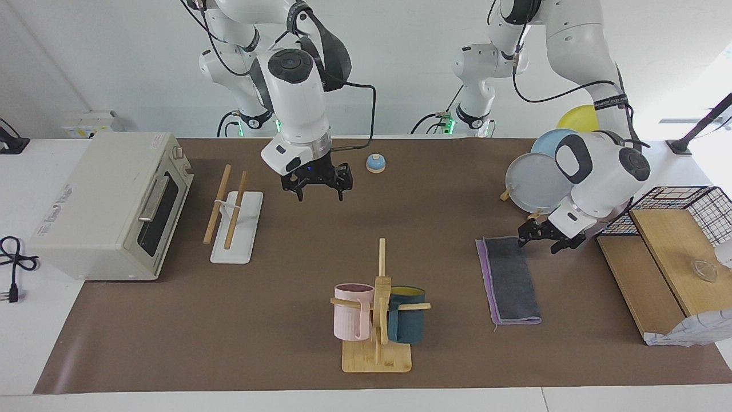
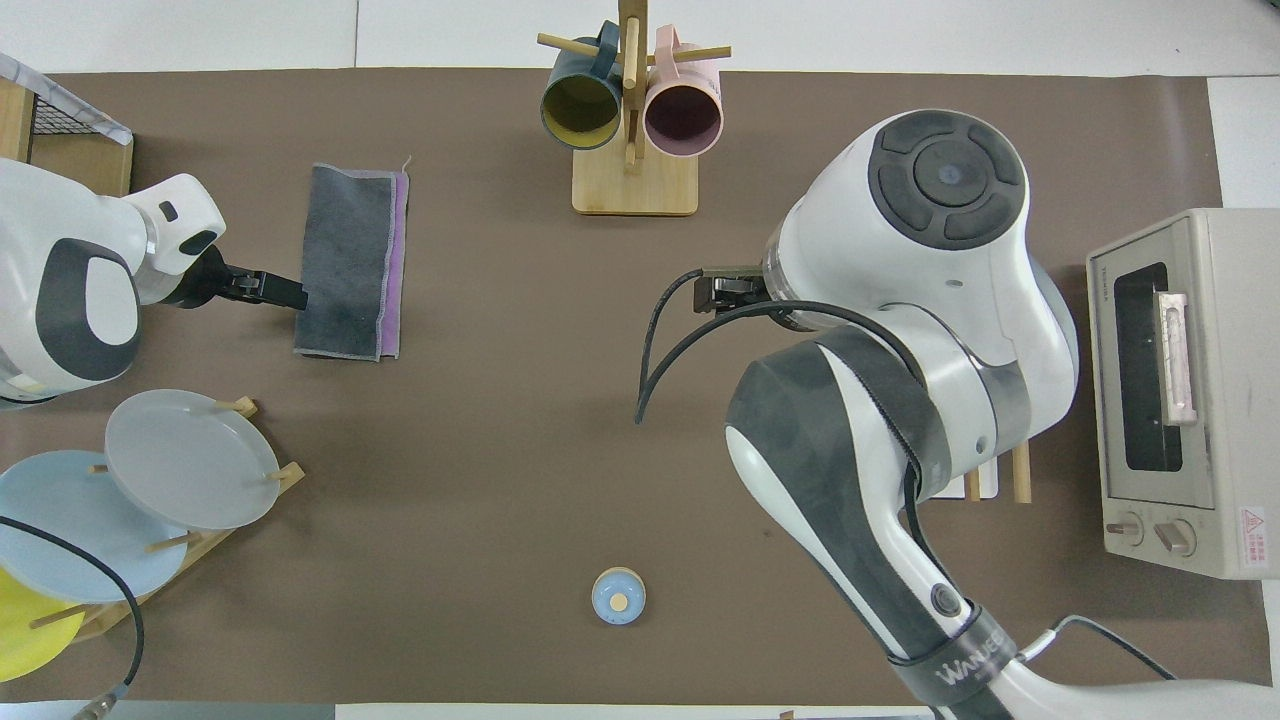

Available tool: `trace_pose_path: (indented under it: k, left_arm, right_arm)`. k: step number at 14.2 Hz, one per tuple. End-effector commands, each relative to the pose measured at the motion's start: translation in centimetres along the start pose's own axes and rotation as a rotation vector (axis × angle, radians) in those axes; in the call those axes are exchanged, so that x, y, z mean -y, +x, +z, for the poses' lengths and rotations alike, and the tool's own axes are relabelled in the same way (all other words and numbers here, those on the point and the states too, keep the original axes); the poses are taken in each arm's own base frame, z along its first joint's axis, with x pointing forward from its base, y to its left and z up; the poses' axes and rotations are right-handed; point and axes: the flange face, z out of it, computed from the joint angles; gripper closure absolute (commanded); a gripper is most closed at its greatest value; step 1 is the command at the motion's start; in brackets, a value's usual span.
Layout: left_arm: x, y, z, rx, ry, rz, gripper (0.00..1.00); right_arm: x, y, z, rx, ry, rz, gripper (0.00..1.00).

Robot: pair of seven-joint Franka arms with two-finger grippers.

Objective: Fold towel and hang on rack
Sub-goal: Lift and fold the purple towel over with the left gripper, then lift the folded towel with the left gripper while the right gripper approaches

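- I see the towel (image 1: 508,280) folded to a narrow strip, grey face up with a purple edge showing, flat on the worktop (image 1: 286,343) at centre right of the facing view.
- My left hand (image 1: 543,240) hangs beside the strip's upper right corner, released and holding nothing; it is by far the nearer hand.
- The strip's long axis runs top to bottom in frame, so the hand sits off one long edge.
- The rack (image 1: 234,214) stands at left of centre (well apart from the towel), rods bare.
- My right hand (image 1: 318,186) waits released, near the rack.
- The mug stand (image 1: 377,337) carries a pink mug (image 1: 351,312) and a dark teal mug (image 1: 407,321).
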Motion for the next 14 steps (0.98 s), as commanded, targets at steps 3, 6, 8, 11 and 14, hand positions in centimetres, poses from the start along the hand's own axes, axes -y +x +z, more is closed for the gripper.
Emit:
trace_pose_path:
  k: [3,6,8,11,14]
  left_arm:
    - [-0.3,1.1,1.9,-0.004,-0.055,0.004,0.00]
    - [-0.4,0.5,2.9,0.019,-0.060,0.003,0.02]
    - [-0.5,0.2,3.5,0.022,-0.060,0.001,0.08]
    - [-1.2,0.4,3.9,0.015,-0.055,0.012,0.20]
    - [-1.2,0.1,4.5,0.025,-0.056,0.011,0.31]
  right_arm:
    - [0.0,-1.0,0.3,-0.008,0.024,0.002,0.00]
    - [0.0,-1.0,0.3,-0.007,0.024,0.006,0.00]
    - [0.0,-1.0,0.3,-0.007,0.024,0.005,0.00]
    - [0.0,-1.0,0.3,-0.006,0.027,0.013,0.00]
    - [0.7,-0.8,0.0,0.003,0.099,0.101,0.00]
